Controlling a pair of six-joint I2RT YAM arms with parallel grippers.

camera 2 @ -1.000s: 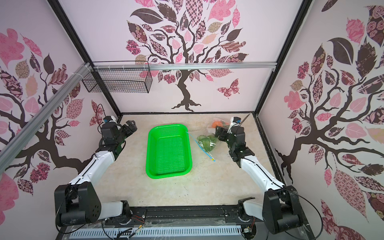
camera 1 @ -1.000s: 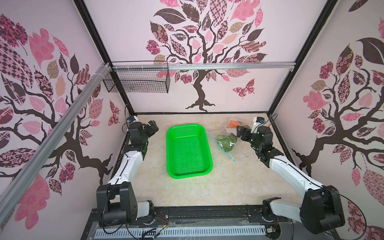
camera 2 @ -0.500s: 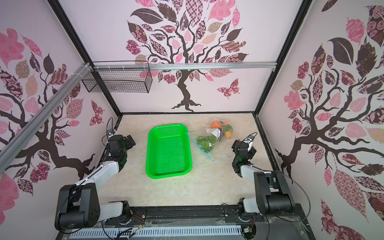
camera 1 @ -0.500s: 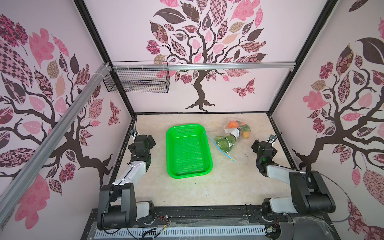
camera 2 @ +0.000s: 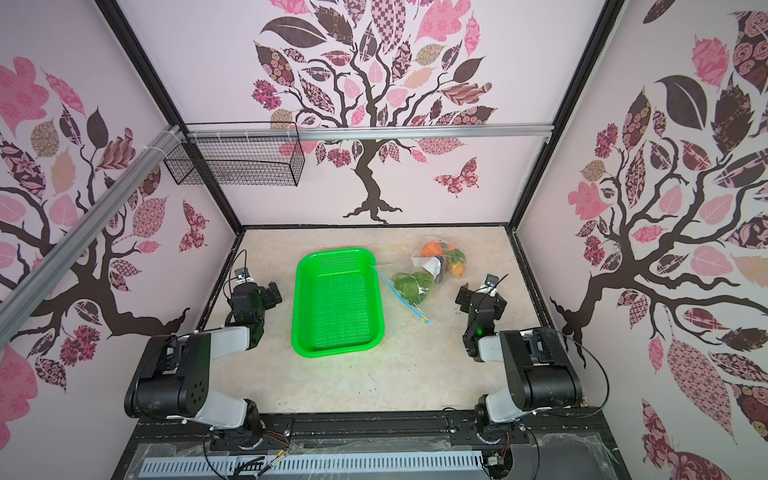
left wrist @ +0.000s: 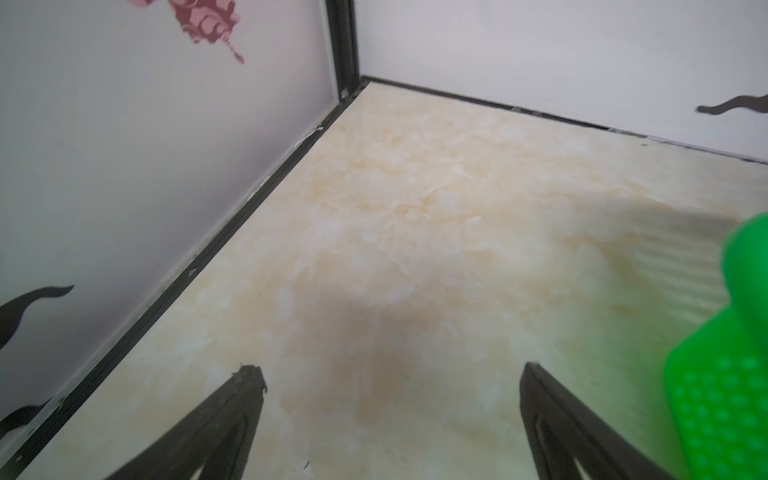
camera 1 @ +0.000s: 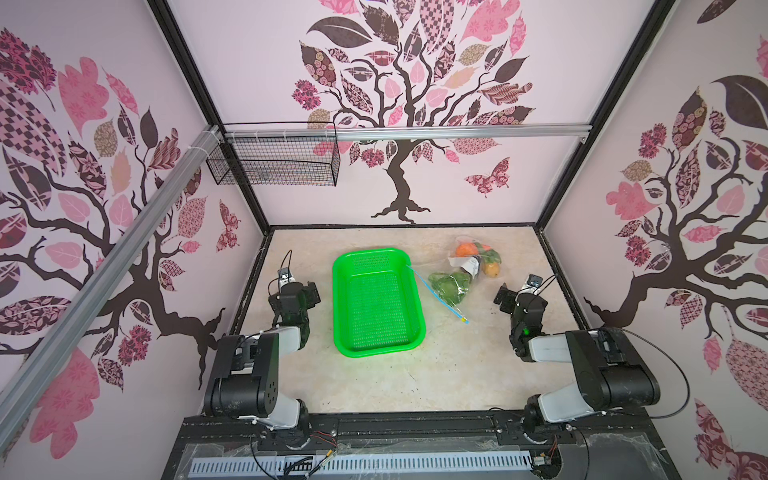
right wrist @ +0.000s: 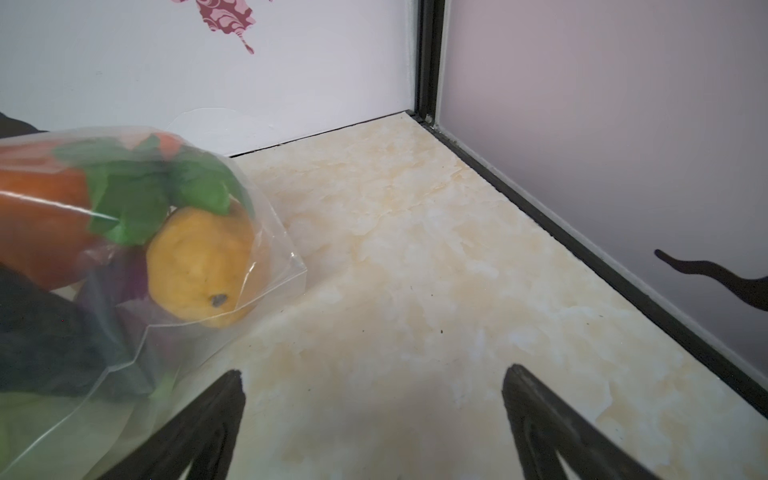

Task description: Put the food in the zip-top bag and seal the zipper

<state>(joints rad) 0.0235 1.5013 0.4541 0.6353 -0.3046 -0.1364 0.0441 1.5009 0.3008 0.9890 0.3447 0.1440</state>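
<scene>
Both pincers gape wide and empty — the left gripper (left wrist: 388, 374) near the green basket (camera 1: 376, 299), the right gripper (right wrist: 374, 374) just beside the zip-top bag (camera 1: 461, 266). The food (camera 1: 451, 284) lies inside that bag on the table, right of the basket — the zipper (camera 1: 437, 294) runs along the side facing the basket.

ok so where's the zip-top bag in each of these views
Both top views: the zip-top bag lies right of centre on the table, just right of the green basket.
Left wrist: not in it.
Right wrist: close up, cut off by the picture's edge.
Shared landmark: the green basket, beside the bag in both top views and at the edge of the left wrist view; the right wrist view does not show it.
</scene>
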